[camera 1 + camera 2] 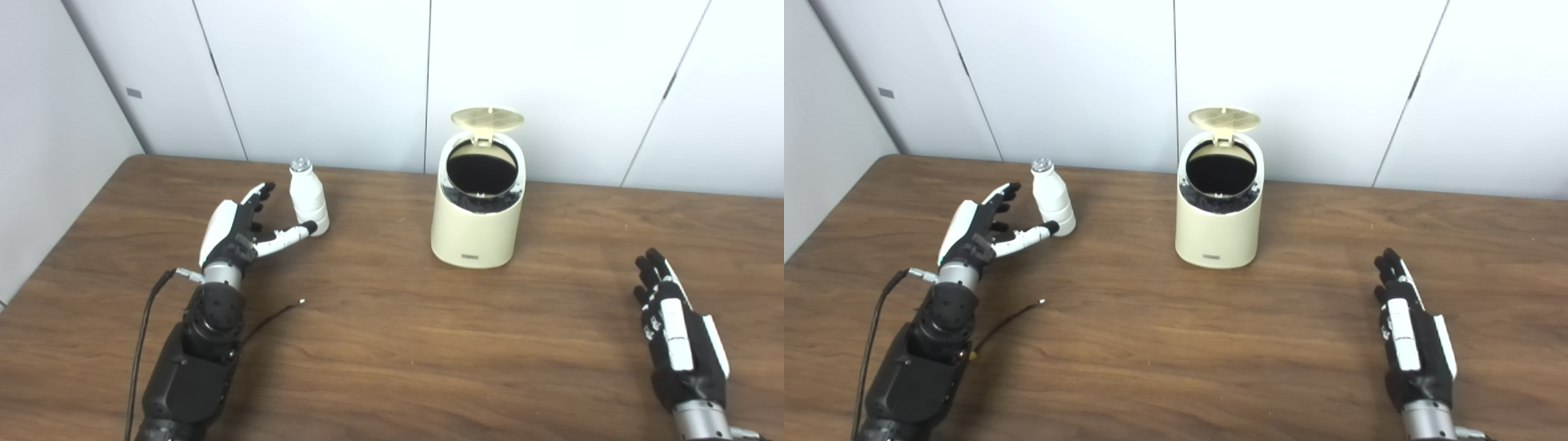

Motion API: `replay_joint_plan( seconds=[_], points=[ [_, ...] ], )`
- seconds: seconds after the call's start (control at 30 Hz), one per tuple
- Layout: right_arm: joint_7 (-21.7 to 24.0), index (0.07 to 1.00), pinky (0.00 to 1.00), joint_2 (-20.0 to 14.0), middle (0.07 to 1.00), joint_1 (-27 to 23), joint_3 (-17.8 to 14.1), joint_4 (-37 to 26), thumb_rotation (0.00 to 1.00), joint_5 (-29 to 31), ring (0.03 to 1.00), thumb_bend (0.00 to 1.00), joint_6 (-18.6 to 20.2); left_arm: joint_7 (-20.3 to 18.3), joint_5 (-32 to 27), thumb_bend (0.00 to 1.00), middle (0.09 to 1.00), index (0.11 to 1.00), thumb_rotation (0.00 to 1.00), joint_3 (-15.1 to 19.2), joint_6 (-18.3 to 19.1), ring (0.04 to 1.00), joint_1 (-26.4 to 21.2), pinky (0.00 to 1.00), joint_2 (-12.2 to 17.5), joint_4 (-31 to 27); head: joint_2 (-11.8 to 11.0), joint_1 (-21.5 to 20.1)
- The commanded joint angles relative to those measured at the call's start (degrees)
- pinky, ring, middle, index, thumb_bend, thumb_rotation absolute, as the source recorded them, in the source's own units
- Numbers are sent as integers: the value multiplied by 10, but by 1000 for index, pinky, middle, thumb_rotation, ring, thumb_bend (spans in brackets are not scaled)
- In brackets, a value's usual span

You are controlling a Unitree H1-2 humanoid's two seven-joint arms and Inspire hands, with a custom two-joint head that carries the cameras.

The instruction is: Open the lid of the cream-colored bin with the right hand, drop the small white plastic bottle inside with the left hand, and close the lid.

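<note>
The cream-colored bin (pixel 478 226) stands at the middle back of the wooden table, its round lid (pixel 487 119) tipped up and back so the dark inside shows. A small white plastic bottle (pixel 308 196) with a silvery cap stands upright to the bin's left. My left hand (pixel 242 229) is open just left of the bottle, fingers behind and beside it, the thumb tip reaching to the bottle's base. My right hand (pixel 677 331) is held open on its side near the table's front right, well away from the bin.
The wooden table (pixel 392 343) meets white wall panels at the back and a wall on the left. A thin black cable (pixel 272 318) trails from my left forearm across the table.
</note>
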Motion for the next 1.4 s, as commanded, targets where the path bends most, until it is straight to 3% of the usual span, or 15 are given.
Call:
replay_joint_plan(
  seconds=[0.0, 0.5, 1.37],
  points=[
    [-2, 954, 1000, -2, 944, -5, 2, -14, 852, -5, 1000, 586, -7, 11, 2, 858, 913, 923, 396, 3, -11, 904, -29, 827, 11, -2, 0, 0],
    [-4, 948, 1000, 3, 943, -5, 2, -21, 851, -3, 999, 606, 14, 7, 27, 881, 885, 872, 396, -19, -10, 916, -44, 850, 19, -7, 6, -1],
    [-9, 958, 1000, 1, 945, -2, 10, -10, 893, -31, 996, 614, -1, 11, 14, 850, 817, 818, 348, -15, -43, 849, -55, 801, 18, 6, 10, -8]
  ],
)
